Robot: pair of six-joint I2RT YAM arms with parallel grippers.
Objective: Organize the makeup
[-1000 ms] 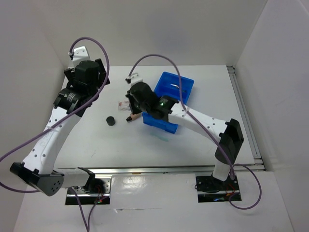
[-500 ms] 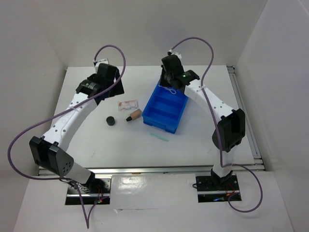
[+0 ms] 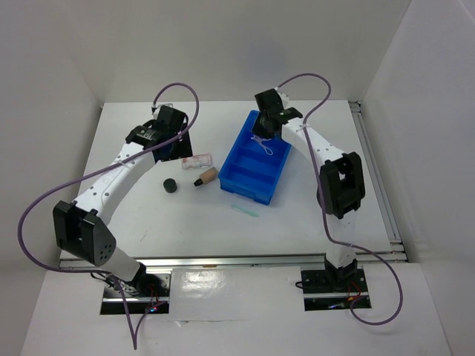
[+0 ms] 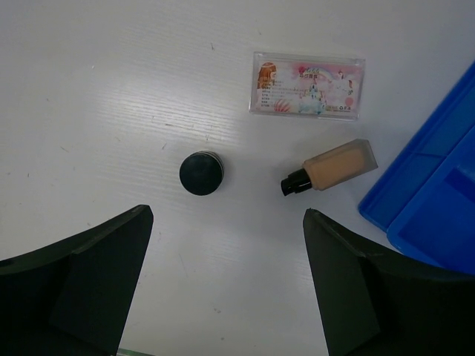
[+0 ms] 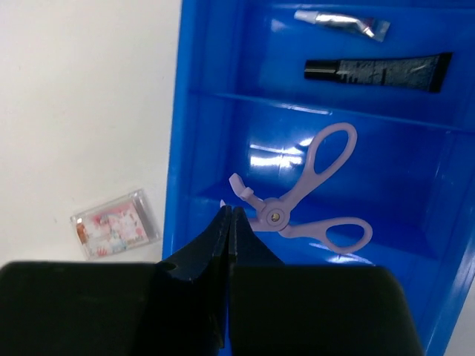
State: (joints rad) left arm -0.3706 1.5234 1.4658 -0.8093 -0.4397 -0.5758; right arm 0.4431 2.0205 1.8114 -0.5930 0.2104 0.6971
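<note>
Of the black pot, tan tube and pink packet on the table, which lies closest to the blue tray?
The tan tube with the black cap, lying just beside the blue tray. The black pot and pink packet lie farther off.

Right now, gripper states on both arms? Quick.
Left gripper: open, empty.
Right gripper: shut, holding the purple curler over the blue tray.

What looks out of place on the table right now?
The blue tray sits skewed to the edges of the table. A thin pale stick lies alone near its front, apart from the pot, tan bottle and packet at its left.
</note>
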